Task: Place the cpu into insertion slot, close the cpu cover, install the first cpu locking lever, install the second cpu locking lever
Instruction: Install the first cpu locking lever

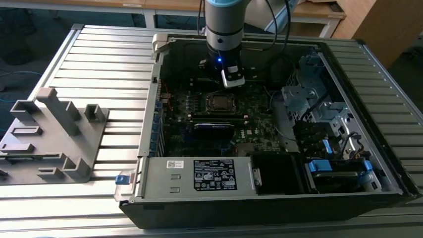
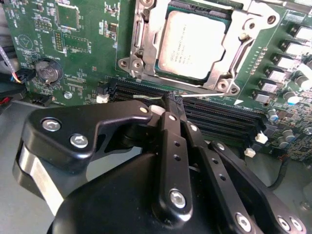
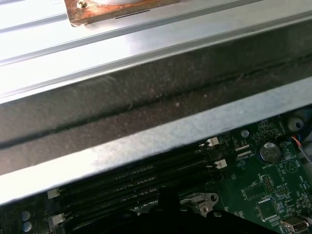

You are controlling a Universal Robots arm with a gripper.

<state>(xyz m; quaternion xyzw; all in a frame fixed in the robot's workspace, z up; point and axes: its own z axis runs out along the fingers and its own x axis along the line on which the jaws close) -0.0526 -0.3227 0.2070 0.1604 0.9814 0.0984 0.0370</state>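
Green motherboard (image 2: 83, 63) — square, dull-silver cpu (image 2: 192, 44)

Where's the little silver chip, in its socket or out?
In. The cpu lies flat in the insertion slot, the cpu cover framing it.

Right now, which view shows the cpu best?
The second wrist view: the cpu sits close, its silver top plain to see. The exterior view shows it as a tiny distant square.

The arm (image 1: 223, 34) hangs vertically, wrist down, its gripper (image 2: 171, 102) pinched closed.
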